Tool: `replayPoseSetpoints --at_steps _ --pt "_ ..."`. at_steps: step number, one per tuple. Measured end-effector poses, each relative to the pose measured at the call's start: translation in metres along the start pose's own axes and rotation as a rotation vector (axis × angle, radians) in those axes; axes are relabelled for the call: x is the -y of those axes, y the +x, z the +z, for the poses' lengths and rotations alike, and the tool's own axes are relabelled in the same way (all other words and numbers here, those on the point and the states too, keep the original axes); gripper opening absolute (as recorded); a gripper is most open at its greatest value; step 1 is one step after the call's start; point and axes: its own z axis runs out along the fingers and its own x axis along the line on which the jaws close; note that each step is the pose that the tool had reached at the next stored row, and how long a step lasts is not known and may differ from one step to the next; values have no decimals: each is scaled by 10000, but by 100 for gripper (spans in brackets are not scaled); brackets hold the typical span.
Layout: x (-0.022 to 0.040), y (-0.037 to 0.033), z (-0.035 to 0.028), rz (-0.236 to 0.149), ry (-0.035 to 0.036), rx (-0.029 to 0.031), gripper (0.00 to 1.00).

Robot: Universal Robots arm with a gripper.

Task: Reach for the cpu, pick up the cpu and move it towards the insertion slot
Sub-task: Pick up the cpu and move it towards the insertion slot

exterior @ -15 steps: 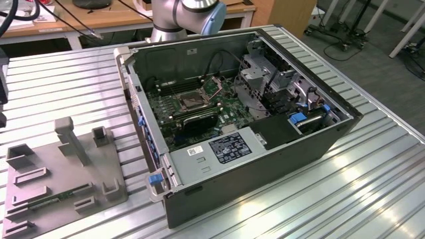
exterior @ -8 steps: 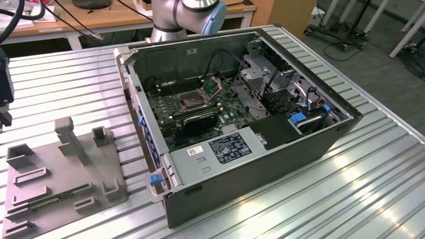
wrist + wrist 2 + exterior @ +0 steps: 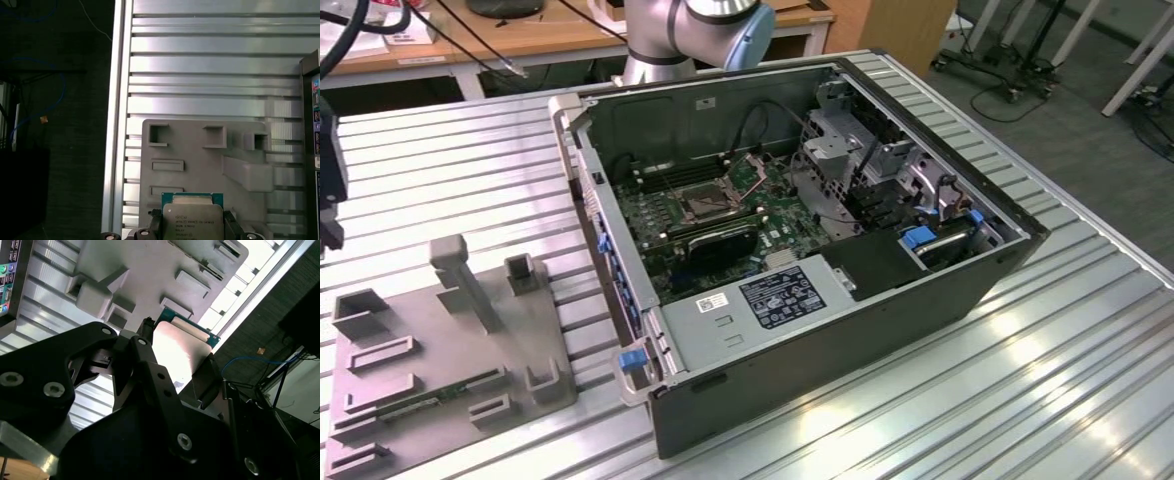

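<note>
While it's hovering over the grey fixture (image 3: 200,160), the gripper (image 3: 192,226) is pinching the cpu (image 3: 192,216) edge to edge.
Insertion slot (image 3: 708,205) is sitting inside the computer case (image 3: 854,335), to the fixture's right in the exterior view.

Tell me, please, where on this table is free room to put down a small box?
The widest bare slats of the table lie on the exterior view's right of the computer case. Another free patch lies beyond the grey fixture, toward the desk. Crowded: the fixture, where the gripper holds the cpu, and the case's inside.
</note>
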Motion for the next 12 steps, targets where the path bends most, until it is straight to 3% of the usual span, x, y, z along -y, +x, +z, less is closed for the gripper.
replayPoseSetpoints --at_steps 12 --pt "2 -73 0 -1 0 0 55"
